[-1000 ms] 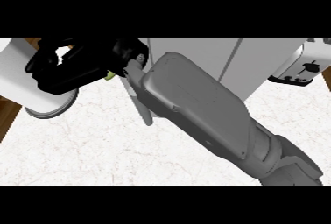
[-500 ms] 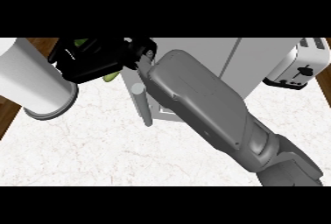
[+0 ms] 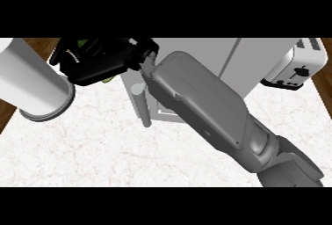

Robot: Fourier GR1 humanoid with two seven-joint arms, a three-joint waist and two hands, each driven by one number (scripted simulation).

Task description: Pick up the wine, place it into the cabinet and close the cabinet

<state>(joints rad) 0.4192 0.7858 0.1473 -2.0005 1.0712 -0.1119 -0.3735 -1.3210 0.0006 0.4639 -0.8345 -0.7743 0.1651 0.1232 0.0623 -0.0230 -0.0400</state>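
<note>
Wine [image 3: 83, 44] shows only as green glimpses inside my right hand [image 3: 103, 59], whose fingers are curled around it, just left of the cabinet [image 3: 194, 52]. I judge the next requirement: keep it upright, clear the open door's edge [image 3: 144, 105], then move inward

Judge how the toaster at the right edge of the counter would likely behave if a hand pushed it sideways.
The toaster is boxy and seems to sit flat on the white counter, so it would probably slide rather than roll. Its body looks like smooth metal, so straight fingers might slip on it. It looks rigid and unlikely to flex; whether it would tip cannot be judged from this steep view.
</note>
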